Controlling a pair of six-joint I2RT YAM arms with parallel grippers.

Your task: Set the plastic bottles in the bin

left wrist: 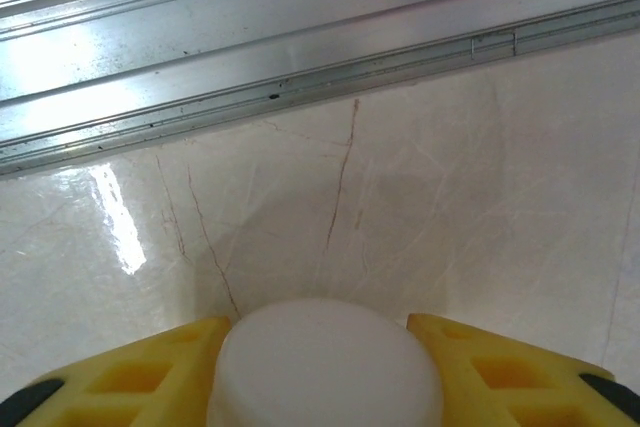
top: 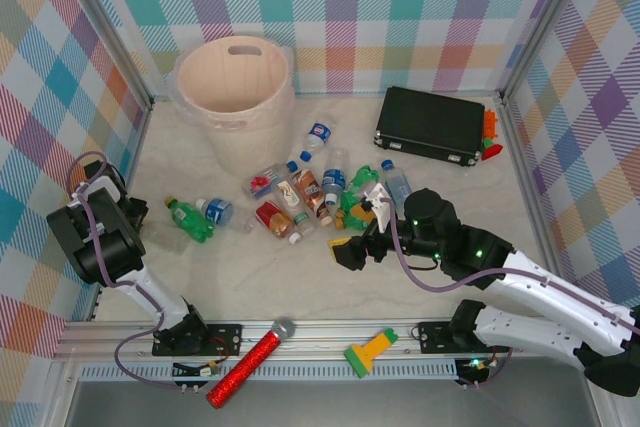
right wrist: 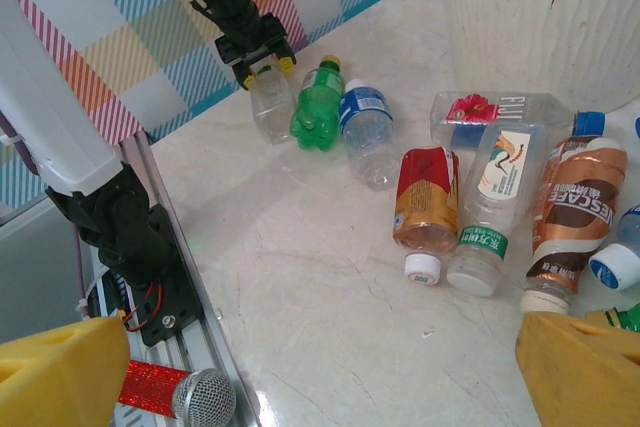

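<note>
Your left jaws are at the left edge of the table (top: 250, 277), closed around the white rounded end of a clear bottle (right wrist: 270, 105). From the left wrist that end fills the gap, with a yellow finger (left wrist: 150, 372) tight against each side. I read it as gripped but not yet lifted.

The bottle lies flat, just beside and roughly parallel to the green bottle (right wrist: 318, 107). Its long axis runs away from the jaws toward the heap of other bottles (top: 300, 197) in the middle of the table.

The relation that matters for you is this: the bin (top: 250, 125) stands upright at the far left of the table, well apart from the gripped bottle and beyond it. The left and right jaws are about equally far from it. I judge the carry goes up and away from you, with the bottle's free end trailing, so watch that it doesn't sweep into the green bottle.

Your right jaws hang wide open and empty over bare table on the near side of the heap. The red-labelled bottle (right wrist: 428, 197) and its neighbours lie ahead of them, caps pointing back toward the jaws.
</note>
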